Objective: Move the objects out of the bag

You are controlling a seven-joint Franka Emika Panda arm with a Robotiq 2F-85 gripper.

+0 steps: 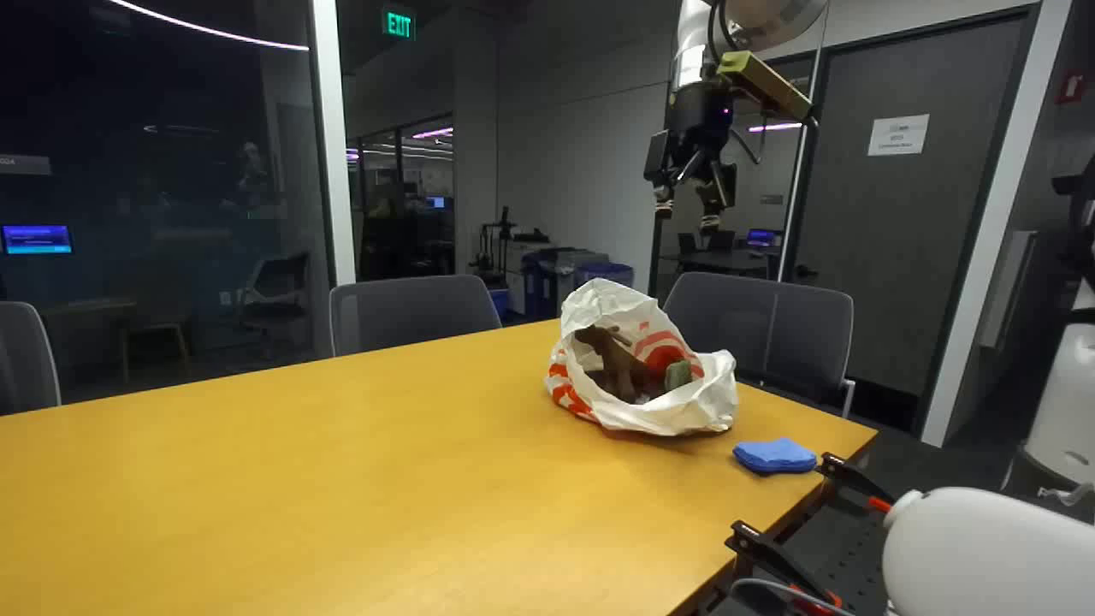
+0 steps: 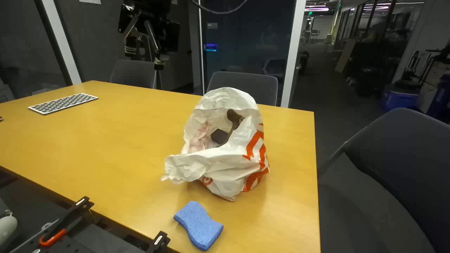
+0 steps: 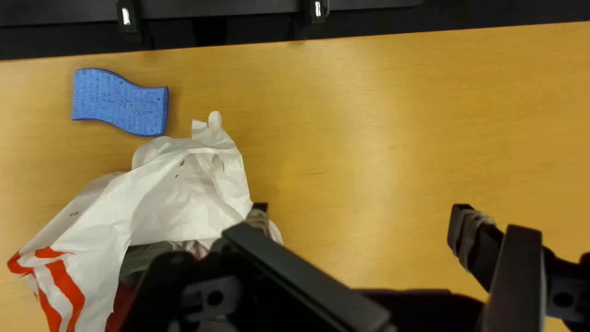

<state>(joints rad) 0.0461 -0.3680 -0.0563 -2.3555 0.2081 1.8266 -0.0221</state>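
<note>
Bag (image 2: 225, 167), one: white plastic with red-orange printing, mouth gaping, resting on the table (image 1: 342, 479). It lies below my pincer (image 3: 362, 217), off toward the finger (image 3: 259, 220) at the left of the wrist view, which hides part of it from me.

Contents, still inside the bag and so lower than the pincer: one brown animal-shaped figure (image 1: 619, 364), at the mouth; one dull green item (image 1: 678, 375), near it. A red patch (image 1: 660, 358) shows between the two; whether it is an object or more printing, I cannot tell from here.

Pincer, one: I have it hanging above the table, pointing down, its two fingers spread well apart, light banding (image 3: 474, 226) wound about the tips. Tabletop shows between them in the wrist view.

Sponge (image 2: 199, 225), one: blue, wavy-sided, lying flat on the table below the pincer, near the bag but apart from it, on the side toward the clamps (image 3: 127, 19).

Clamps, two: black, at the table's edge, lower than the pincer; I see them along the top of the wrist view.

Keyboard (image 2: 63, 103), one: white-edged, flat on the table, lower than the pincer and well apart from the bag.

Chairs (image 2: 242, 86), grey: at the table's sides, their backs below the pincer's height.
</note>
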